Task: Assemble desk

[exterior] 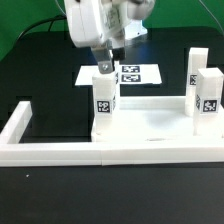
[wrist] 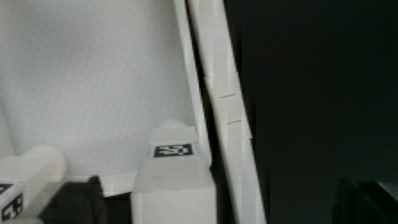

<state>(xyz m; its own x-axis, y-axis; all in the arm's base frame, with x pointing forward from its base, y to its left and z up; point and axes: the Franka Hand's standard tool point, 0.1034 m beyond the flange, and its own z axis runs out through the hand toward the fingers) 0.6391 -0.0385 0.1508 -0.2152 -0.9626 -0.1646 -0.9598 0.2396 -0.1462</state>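
Your pincer [exterior: 104,68] looks open above the upright leg [exterior: 103,95]. It is light, stiff, smooth plastic, so grip its flat sides near the top.

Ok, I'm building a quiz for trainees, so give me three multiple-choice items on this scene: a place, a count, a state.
1. Where is the gripper?
A. at the leg on the exterior view's left
B. over the marker board
C. beside the border wall

2. How many legs show in the exterior view?
A. one
B. four
C. five

3. How are those legs?
A. lying flat
B. stacked
C. upright

Key: 1 A, the gripper sits at the top of the left leg. 2 B, that leg plus the one behind it, the front right leg and the back right leg. 3 C, all stand on end at the desk top.
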